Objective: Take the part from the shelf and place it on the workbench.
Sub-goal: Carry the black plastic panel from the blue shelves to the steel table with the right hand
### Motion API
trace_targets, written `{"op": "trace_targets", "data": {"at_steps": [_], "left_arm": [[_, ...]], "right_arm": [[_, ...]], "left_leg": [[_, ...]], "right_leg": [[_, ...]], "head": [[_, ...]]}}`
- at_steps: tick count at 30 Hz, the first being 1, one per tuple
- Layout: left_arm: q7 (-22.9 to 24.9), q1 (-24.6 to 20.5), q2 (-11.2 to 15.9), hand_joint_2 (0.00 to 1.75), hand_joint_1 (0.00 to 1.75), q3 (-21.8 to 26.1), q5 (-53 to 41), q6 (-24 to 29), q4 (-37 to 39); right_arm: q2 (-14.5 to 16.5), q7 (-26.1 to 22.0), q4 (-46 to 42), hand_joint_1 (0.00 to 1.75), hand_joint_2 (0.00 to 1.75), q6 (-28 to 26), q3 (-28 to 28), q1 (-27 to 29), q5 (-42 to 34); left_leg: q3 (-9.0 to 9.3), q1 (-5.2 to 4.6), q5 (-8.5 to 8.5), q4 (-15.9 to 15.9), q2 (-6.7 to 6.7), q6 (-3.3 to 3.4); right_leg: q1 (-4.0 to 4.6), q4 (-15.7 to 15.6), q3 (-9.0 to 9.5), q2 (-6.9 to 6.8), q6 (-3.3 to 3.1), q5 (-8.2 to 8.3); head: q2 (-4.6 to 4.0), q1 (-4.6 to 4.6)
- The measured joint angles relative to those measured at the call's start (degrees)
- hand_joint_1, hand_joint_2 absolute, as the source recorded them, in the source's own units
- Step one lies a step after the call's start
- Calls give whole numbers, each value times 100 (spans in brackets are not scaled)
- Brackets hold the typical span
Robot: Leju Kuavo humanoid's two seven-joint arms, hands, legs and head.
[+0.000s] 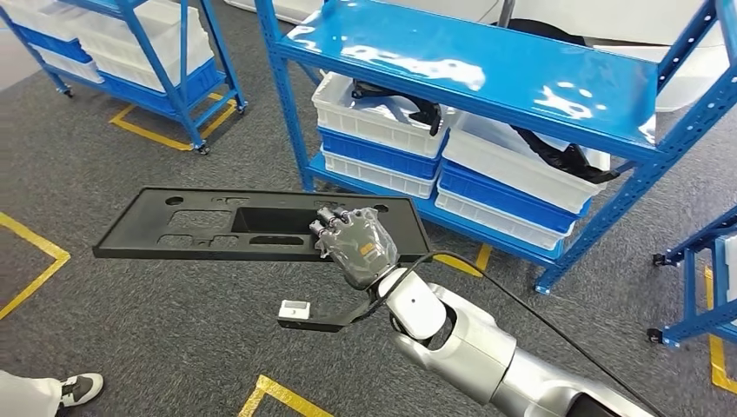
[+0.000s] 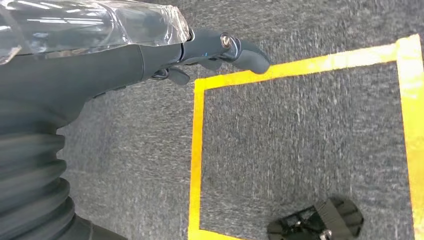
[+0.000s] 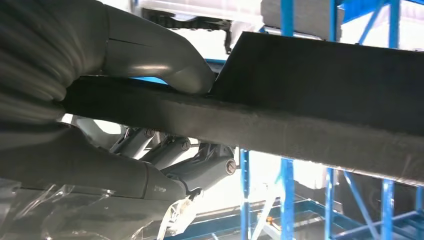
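A long, flat black part (image 1: 200, 228) with several cut-outs hangs level in the air in front of the blue shelf (image 1: 487, 65). My right hand (image 1: 356, 243) grips its right end from the near side. In the right wrist view the thumb (image 3: 150, 50) presses on one face of the part (image 3: 325, 85), and the darker fingers (image 3: 200, 167) clamp the other face. My left hand (image 2: 150, 50) hangs over the grey carpet, its fingers (image 2: 240, 50) stretched out and holding nothing.
White and blue bins (image 1: 374, 130) sit on the shelf's lower level, some holding black parts (image 1: 565, 152). A second blue shelf (image 1: 165, 69) stands at the back left and a blue rack (image 1: 704, 287) at the right. Yellow tape (image 1: 35, 252) marks the carpet. A person's shoe (image 1: 80, 387) is near left.
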Motion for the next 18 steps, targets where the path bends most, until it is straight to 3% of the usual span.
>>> {"op": "trace_targets", "data": {"at_steps": [1,2,3,4,6,8,10,11,13,15,17,18], "left_arm": [[6,0,2,175,0,-1,-5,-1,0],[17,6,1,175,0,-1,-10,-5,0],[30,15,1,175,0,-2,-11,-10,0],[47,22,1,175,0,-2,-13,-15,0],[90,18,4,175,0,-3,-22,-23,0],[117,16,8,175,0,-3,-32,-30,0],[113,46,23,175,0,-4,-39,-31,0],[109,69,34,175,0,-5,-42,-26,0],[90,79,54,175,0,-7,-47,-13,0],[59,32,62,175,0,-7,-59,-2,0],[31,-7,69,175,0,-7,-72,6,0],[22,-13,70,175,0,-7,-76,8,0]], "right_arm": [[-15,8,-2,175,175,-13,-9,22,12],[-28,16,-2,175,175,-20,-13,46,27],[-37,22,-3,175,175,-25,-15,67,40],[-43,28,-5,175,175,-31,-19,81,49],[-51,42,-9,175,175,-61,-35,88,52],[-60,48,-23,175,175,-100,-52,95,44],[-60,33,-41,175,175,-113,-56,101,49],[-51,22,-46,175,175,-113,-56,100,60],[-33,5,-58,175,175,-115,-60,94,85],[-25,-3,-65,175,175,-127,-63,98,93],[-19,-19,-67,175,175,-144,-63,111,88],[-14,-30,-67,175,175,-152,-63,118,85]], "left_leg": [[2,4,1,2,-80,5],[4,10,1,7,-162,5],[6,22,-1,16,-247,3],[8,40,-8,34,-336,-8],[-25,65,-46,112,-515,-65],[-91,77,-69,175,-668,-140],[-139,101,-41,161,-794,-207],[-162,107,-45,173,-772,-236],[-320,90,-204,471,-468,-291],[-695,78,-551,1242,-88,-340],[-1018,84,-754,1887,24,-355],[-1026,83,-711,1905,41,-348]], "right_leg": [[-1,360,-179,40,9,-119],[-3,554,-288,56,20,-134],[-11,510,-289,64,33,-31],[-31,244,-184,97,52,166],[-112,-561,168,351,101,553],[-154,-981,352,542,99,675],[-132,-991,349,446,25,673],[-130,-997,351,377,-13,683],[-143,-1012,365,225,-88,695],[-122,-1014,374,64,-132,682],[-100,-1014,378,-105,-145,667],[-93,-1013,385,-182,-149,657]], "head": [[0,2],[0,2],[0,2],[0,2],[0,3],[0,2],[0,2],[0,1],[0,-19],[0,-40],[0,-42],[0,-42]]}}
